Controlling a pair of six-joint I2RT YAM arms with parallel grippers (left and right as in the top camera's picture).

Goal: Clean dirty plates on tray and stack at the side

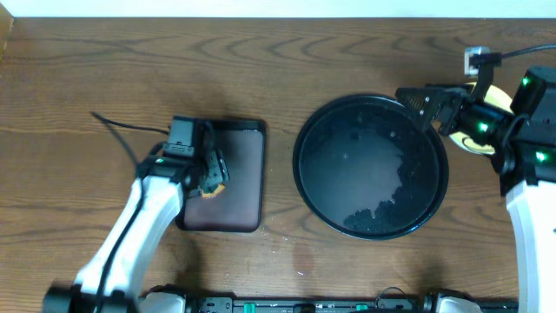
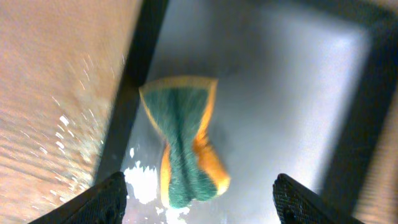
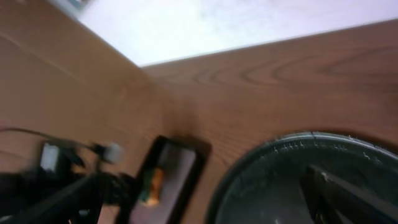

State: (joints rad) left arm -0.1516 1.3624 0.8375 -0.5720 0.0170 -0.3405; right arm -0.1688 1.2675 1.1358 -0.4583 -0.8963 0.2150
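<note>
1. Checking the left gripper (image 2: 199,202): jaws were wide and held nothing. The sponge (image 2: 185,143) lay in the small tray (image 1: 248,174) between the fingers. It seemed to touch neither, though the blur made that hard to confirm.
2. The sponge's long axis ran across the line between the fingertips, so the jaws straddled its narrow, pinched waist. My read: a straight lift would clear it, and a straight close would regrip it.
3. The right gripper (image 1: 432,106) hung over the tray's (image 1: 296,165) upper-right rim in the overhead view. Its jaws were spread and nothing showed between them.
4. The tray held no plates, only droplets and suds.
5. Plates (image 1: 493,94): only a pale-yellow edge showed on the table (image 1: 87,87), just right of the tray and under the right arm. I couldn't count the stack.
6. Judgement: cleaning looked done or nearly so. The plates sat on the right arm's side, well apart from the left gripper, with the tray between. Any squaring of the stack falls to the right arm.
</note>
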